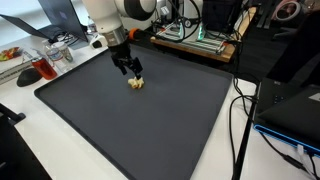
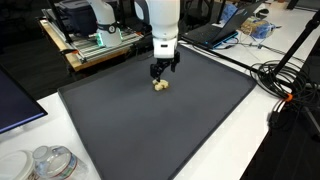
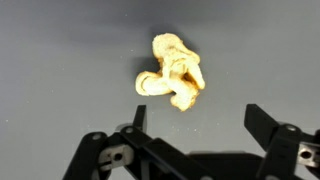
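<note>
A lab: electronics rack (image 2: 95, 42), laptop (image 2: 215, 32) and loose cables (image 2: 285, 82) (all around a black mat (image 2: 150, 125))

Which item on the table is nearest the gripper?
The small yellow lump on the dark mat, right by the gripper; the clear containers sit far off.

The arm (image 1: 105, 15) is built of smooth, rounded white shells with dark bands at the joints. Its gripper (image 1: 130, 72) is matte black, with two blocky fingers (image 3: 268, 128) on slim linkage bars fixed by small silver pins.
</note>
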